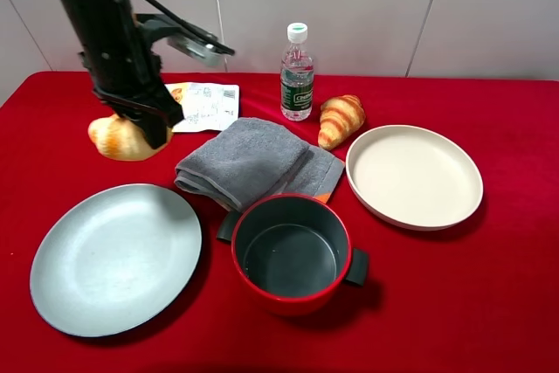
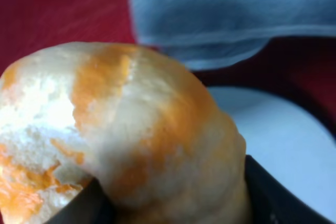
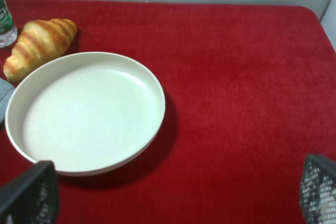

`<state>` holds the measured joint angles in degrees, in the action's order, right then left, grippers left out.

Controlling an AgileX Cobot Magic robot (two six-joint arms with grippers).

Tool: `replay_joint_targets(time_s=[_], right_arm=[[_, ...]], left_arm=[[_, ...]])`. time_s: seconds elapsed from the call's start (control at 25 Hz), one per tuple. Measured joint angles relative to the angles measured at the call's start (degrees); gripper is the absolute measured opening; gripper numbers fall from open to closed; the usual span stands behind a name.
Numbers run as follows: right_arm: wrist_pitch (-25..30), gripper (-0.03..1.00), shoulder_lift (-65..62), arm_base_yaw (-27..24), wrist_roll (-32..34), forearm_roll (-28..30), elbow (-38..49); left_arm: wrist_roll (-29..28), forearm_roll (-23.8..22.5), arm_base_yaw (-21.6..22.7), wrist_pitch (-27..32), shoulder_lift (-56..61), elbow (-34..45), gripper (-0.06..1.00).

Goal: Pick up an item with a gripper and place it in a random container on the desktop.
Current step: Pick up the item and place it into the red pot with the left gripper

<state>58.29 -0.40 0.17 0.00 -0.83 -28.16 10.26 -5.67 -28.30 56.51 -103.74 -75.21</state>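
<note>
The bread roll (image 1: 115, 139) is golden-brown with pale patches and is in the air over the left of the red desktop (image 1: 489, 303). My left gripper (image 1: 147, 121) holds it and carries it above the table. In the left wrist view the roll (image 2: 131, 129) fills the frame, and the left gripper (image 2: 173, 211) has a dark finger pressed on each side of it. The red pot (image 1: 293, 255), dark grey inside, stands empty at the front centre. My right gripper (image 3: 173, 198) is open and empty above the cloth beside the cream dish (image 3: 84, 114); it is out of the high view.
A flat grey plate (image 1: 113, 259) lies at the front left and a folded grey towel (image 1: 249, 162) behind the pot. A water bottle (image 1: 297, 72), a croissant (image 1: 341, 118) and a paper packet (image 1: 205, 104) stand at the back. The cream dish (image 1: 413, 175) is on the right.
</note>
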Motion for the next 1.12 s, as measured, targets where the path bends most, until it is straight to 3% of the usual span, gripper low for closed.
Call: replay_joint_targets(time_s=[0.68, 1.12], right_arm=[[0.0, 0.69, 0.0, 0.0, 0.0, 0.0, 0.0], [0.0, 0.69, 0.0, 0.0, 0.0, 0.0, 0.0]], left_arm=[[-4.8, 0.0, -15.5, -9.3, 0.0, 0.0, 0.44], [-8.2, 0.0, -23.2, -11.9, 0.0, 0.0, 0.44]])
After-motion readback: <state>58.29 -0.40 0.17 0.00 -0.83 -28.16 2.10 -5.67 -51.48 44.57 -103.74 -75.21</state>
